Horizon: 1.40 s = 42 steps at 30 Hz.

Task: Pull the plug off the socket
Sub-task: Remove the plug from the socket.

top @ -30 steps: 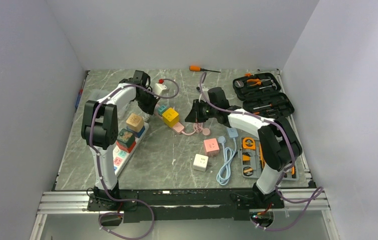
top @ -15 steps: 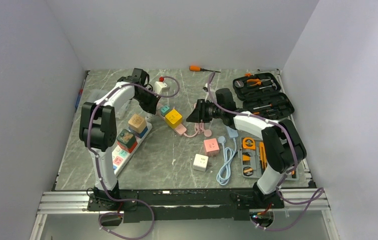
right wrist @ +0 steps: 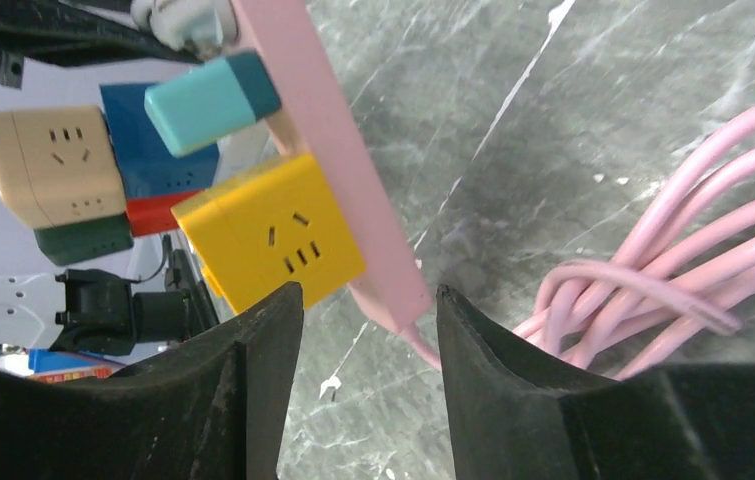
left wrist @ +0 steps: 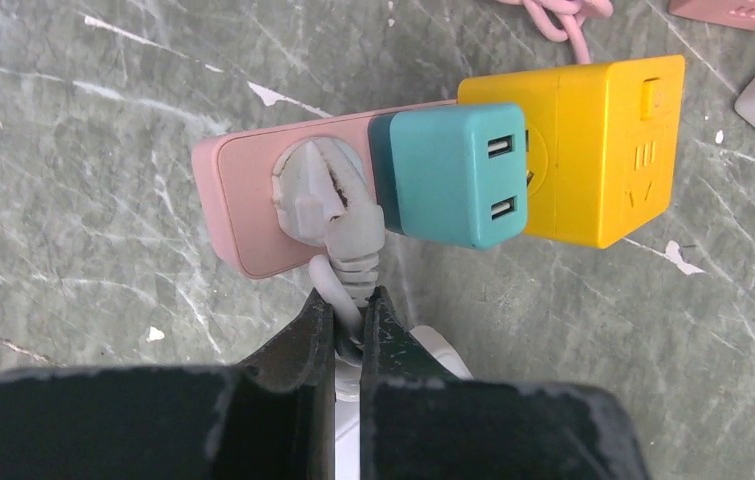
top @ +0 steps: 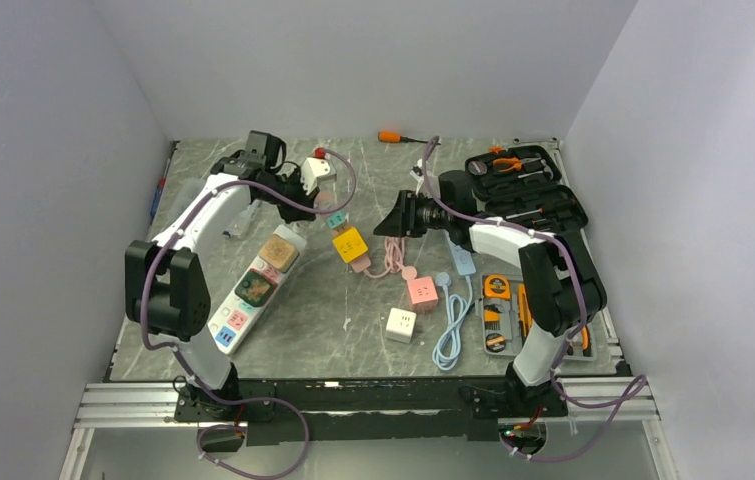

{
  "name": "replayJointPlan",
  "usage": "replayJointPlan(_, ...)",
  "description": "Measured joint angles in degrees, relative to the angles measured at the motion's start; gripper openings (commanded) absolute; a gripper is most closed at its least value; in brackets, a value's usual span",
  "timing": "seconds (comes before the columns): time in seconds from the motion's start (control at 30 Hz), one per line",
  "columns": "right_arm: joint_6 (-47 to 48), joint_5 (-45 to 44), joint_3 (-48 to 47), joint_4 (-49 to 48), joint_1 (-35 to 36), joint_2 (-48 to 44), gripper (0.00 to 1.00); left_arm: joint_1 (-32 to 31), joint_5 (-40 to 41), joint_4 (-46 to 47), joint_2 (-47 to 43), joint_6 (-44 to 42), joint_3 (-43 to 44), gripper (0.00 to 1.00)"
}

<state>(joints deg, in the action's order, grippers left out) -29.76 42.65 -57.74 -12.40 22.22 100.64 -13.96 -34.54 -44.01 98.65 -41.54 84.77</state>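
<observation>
Left hand [left wrist: 350,306]: clamped on white plug [left wrist: 318,185] at its cord neck; plug body just ahead of the fingertips [left wrist: 315,318], seated in pink strip [left wrist: 238,215]. Right hand [right wrist: 368,305]: spread apart, short of the strip's cable end, holding nothing. Risk, I judge: unanchored strip drags along, or cord tears. Tabletop [left wrist: 73,120]: grey marble pattern; plain pale walls [top: 353,60]

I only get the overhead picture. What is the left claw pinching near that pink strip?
Observer: Its wrist camera shows the left gripper shut on the white cable, just below the white plug.
Operator: Is the plug out?
Observer: No, it sits in the pink strip, beside a teal adapter.
Operator: And the other claw?
Observer: The right gripper is open, hovering short of the strip's cabled end.
</observation>
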Motion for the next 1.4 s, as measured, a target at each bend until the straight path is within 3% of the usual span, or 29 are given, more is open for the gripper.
replayJointPlan(0.4,0.0,1.2,-8.3,-1.0,-0.8,0.1,0.65,-1.5,-4.2,-0.4,-4.6,-7.3,-3.8,0.00)
replayJointPlan(0.7,0.3,1.1,-20.0,-0.5,2.8,6.4,0.69,-3.5,-5.9,0.3,-7.0,-8.6,-5.2,0.00)
replayJointPlan(0.97,2.4,1.1,-24.2,2.1,7.1,11.3,0.68,-3.6,-6.7,2.7,-7.8,-9.2,-8.0,0.00)
replayJointPlan(1.2,2.6,3.1,-26.2,2.2,8.5,13.1,0.59,-3.8,-7.7,2.7,-10.1,-10.3,-9.6,0.00)
replayJointPlan(1.4,2.1,5.5,-27.4,1.9,8.8,14.0,0.34,-3.8,-7.5,2.6,-10.1,-10.8,-9.7,0.00)
